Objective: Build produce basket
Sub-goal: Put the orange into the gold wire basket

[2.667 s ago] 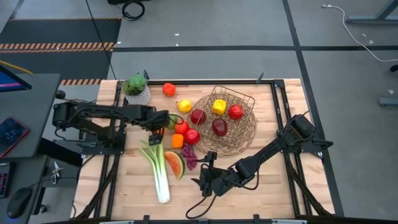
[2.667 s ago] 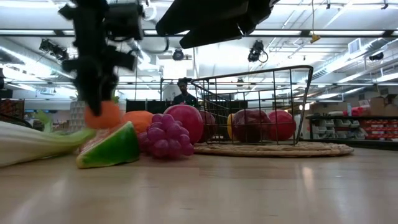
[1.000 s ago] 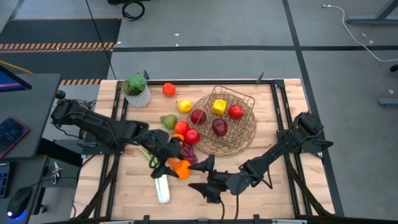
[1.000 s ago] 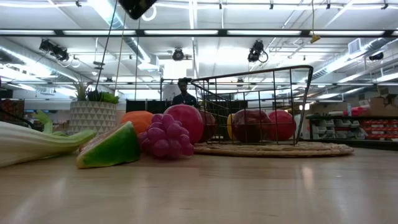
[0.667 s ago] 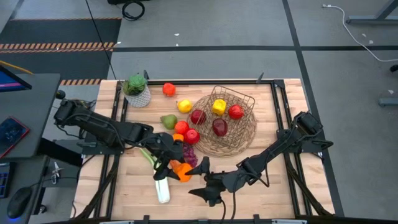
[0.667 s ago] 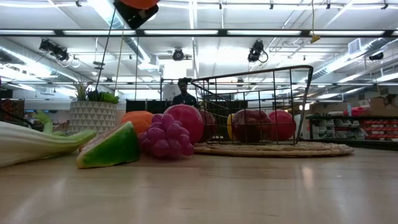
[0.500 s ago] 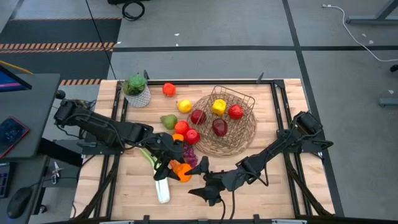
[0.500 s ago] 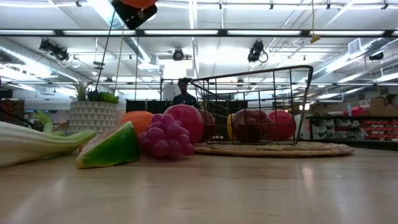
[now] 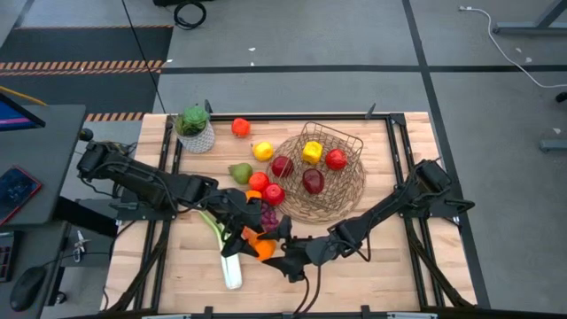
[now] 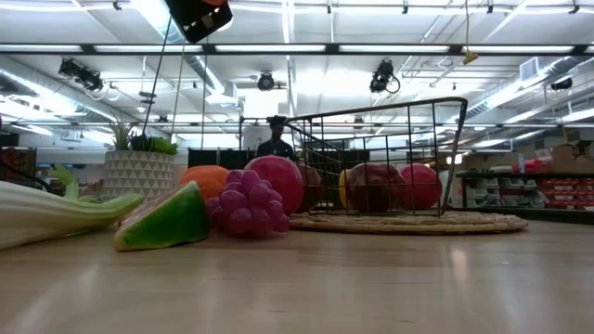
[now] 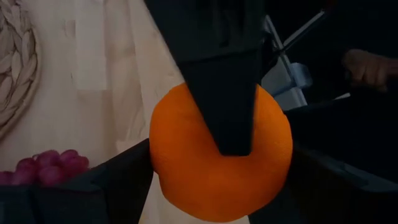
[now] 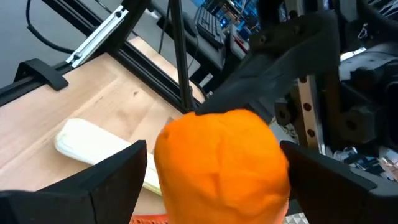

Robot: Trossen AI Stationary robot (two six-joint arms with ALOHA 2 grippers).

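Note:
The orange [image 9: 263, 247] hangs in the air above the table's near middle, to the right of the leek [image 9: 229, 263], with my left gripper [image 9: 252, 241] shut on it. My right gripper [image 9: 277, 252] stands open on the orange's other side. In the right wrist view its two fingers flank the orange [image 12: 221, 158]. The brown basket [image 9: 341, 209] stands far right of them with red apples and a yellow fruit inside. Grapes [image 9: 268, 215], two apples [image 9: 266, 187], a pear [image 9: 239, 172] and a lemon [image 9: 262, 151] lie on the table beside it. My left gripper pinches the orange by two opposite sides [image 11: 163, 158] between its fingers [image 11: 118, 180]. It comes from the table's left, slanting down. The orange is lifted clear of the table. My right gripper's fingers [image 12: 106, 177] stand around the same orange from the right; whether they touch it I cannot tell.
A potted green plant [image 9: 195, 127] and a red-orange fruit [image 9: 240, 127] sit at the far left. A watermelon slice [image 10: 167, 220] lies by the grapes [image 10: 246, 206]. Bare wood [image 9: 399, 266] lies at the near right. A person [image 10: 276, 137] stands in the room behind.
My right gripper has moved toward the table's left and upward, closing in on the orange until its open fingers flank it. My left gripper has carried the orange higher and toward the table's near edge.

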